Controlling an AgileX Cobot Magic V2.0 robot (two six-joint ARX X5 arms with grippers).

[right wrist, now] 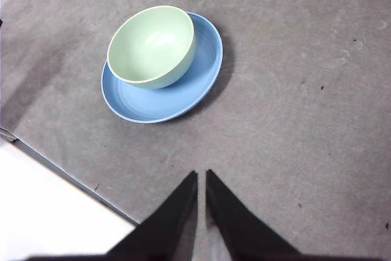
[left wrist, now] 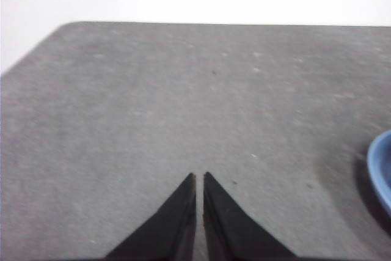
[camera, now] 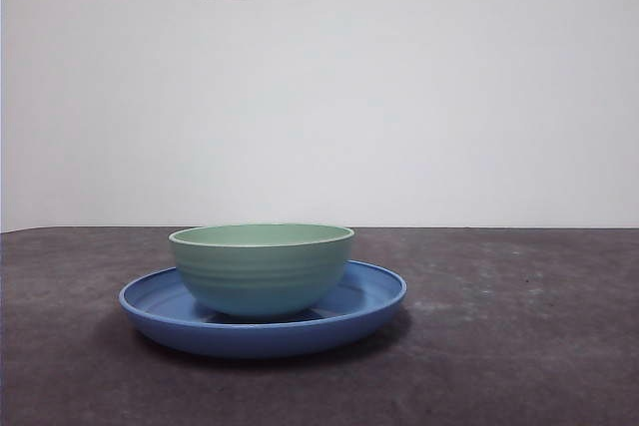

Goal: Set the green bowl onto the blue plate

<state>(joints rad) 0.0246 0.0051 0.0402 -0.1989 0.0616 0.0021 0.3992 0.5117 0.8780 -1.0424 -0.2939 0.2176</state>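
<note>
Both hands, the left hand (left wrist: pixel 199 176) and the right hand (right wrist: pixel 201 174), are pressed together and hold nothing. The green bowl (camera: pixel 262 268) sits upright on the blue plate (camera: pixel 374 296), on the grey worktop (camera: pixel 519 346).

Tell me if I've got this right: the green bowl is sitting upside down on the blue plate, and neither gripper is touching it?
Not quite. The green bowl sits upright on the blue plate, its opening facing up; the right wrist view looks straight into its hollow. The rest holds: the left gripper and the right gripper are both shut and away from the bowl.
</note>
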